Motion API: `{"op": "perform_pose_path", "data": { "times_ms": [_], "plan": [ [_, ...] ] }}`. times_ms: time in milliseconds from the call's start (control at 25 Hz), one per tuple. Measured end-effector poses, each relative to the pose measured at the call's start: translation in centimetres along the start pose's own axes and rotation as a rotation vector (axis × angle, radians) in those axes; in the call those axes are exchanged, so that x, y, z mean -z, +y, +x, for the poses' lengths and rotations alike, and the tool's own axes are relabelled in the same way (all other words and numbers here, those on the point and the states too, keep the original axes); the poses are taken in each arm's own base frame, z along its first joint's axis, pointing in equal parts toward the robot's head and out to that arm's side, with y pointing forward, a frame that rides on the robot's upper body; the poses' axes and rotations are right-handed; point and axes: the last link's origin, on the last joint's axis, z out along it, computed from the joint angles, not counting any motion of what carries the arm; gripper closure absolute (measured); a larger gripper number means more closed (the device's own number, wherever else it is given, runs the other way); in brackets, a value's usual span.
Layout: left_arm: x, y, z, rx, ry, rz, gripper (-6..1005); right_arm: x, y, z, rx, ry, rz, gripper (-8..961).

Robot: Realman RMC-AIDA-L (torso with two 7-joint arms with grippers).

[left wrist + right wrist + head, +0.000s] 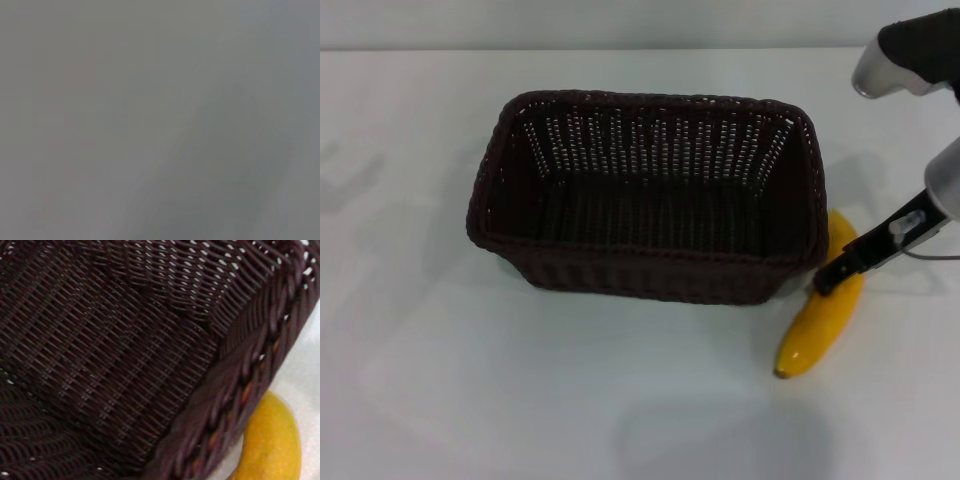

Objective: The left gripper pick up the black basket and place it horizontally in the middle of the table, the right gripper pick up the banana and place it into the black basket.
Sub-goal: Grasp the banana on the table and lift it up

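A: From the head camera, where does everything sit?

B: The black basket [650, 195] stands lengthways across the middle of the bench [420, 380], open side up and empty. The banana [825, 310] lies on the bench just beside the basket's right end, its far end tucked behind the corner. The right hand [828, 278] is down at the banana, its thin dark fingers lying across the middle of the fruit.

A: Has it taken hold?

B: That cannot be told; the fingers reach the peel, but whether they are spread or pinched around it does not show. The left hand appears nowhere in this view.

A: And the left wrist camera?

B: Only a flat grey blur, with no hand and no object to make out.

A: The right wrist camera?

B: It looks down into the basket [115, 355], weave and braided rim filling most of the picture, with a slice of banana [272, 440] just outside the rim. The hand's own fingers do not show.

A: How should the banana handle?

B: Probably light, smooth and a little slippery, and soft enough to bruise. A gentle grip across its thick middle, where the fingers now lie, looks best. The close basket wall leaves little room on that side.
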Motion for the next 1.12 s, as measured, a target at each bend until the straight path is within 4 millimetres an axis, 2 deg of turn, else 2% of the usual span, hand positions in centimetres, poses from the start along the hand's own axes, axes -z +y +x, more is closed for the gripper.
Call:
{"op": "perform_pose_path", "data": {
  "times_ms": [520,760,1120],
  "plan": [
    [0.4,-0.1,-0.1,0.005,0.004,0.007,105,2.8,-4.2,0.7,-0.019,0.016,0.142,124],
    [0.2,0.0,0.1,0.003,0.005,0.004,105,3.6,-3.6,0.0,-0.009,-0.037,0.107,194],
    [0.1,0.1,0.1,0.007,0.010,-0.001,105,3.3,-3.2,-0.7,-0.008,-0.066,0.119,194]
  ]
}}
